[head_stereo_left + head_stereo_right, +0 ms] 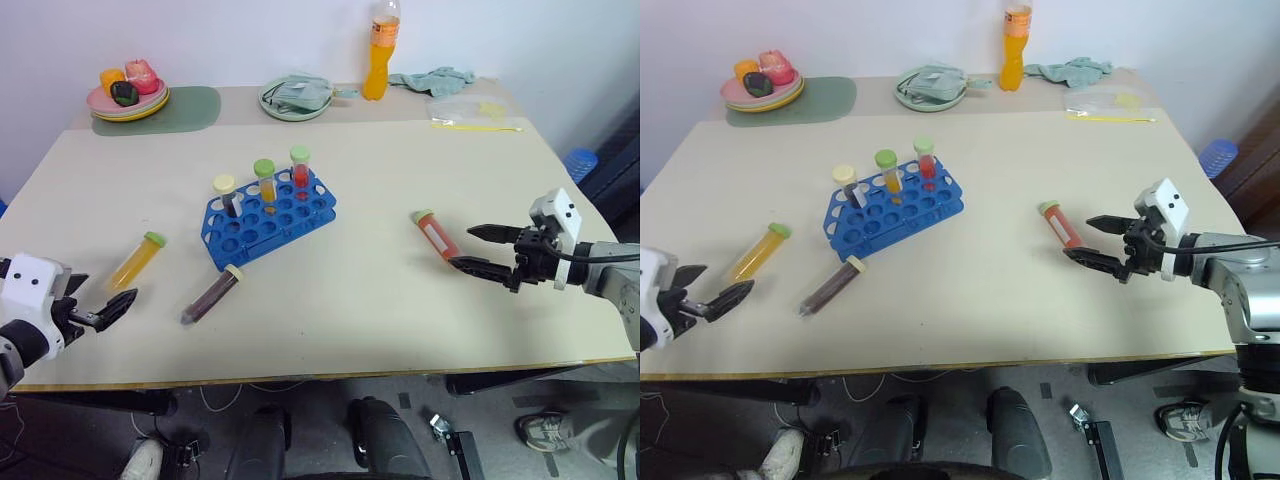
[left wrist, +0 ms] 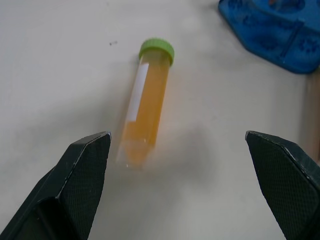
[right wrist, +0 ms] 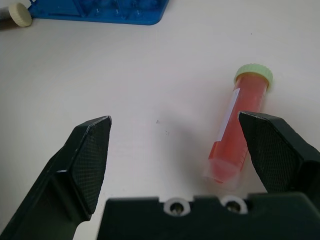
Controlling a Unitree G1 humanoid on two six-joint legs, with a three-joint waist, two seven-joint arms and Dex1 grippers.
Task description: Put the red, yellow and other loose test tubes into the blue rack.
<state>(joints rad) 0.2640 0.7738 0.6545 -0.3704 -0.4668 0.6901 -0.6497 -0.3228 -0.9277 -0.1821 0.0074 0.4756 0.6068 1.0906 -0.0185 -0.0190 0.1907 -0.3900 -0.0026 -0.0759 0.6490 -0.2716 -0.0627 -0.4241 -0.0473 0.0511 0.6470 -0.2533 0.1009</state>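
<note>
The blue rack stands mid-table with three capped tubes upright in its far holes. A yellow tube with a green cap lies to the rack's left, just ahead of my left gripper, which is open and empty; the left wrist view shows this yellow tube beyond the open left gripper. A dark tube with a cream cap lies in front of the rack. The red tube lies to the right, its base close to my open right gripper. In the right wrist view the red tube lies beside one finger.
Along the table's far edge stand a plate of toy food on a green mat, a round green plate holding a cloth, an orange bottle, a crumpled cloth and a clear bag. Both grippers hover over the table, one at each side.
</note>
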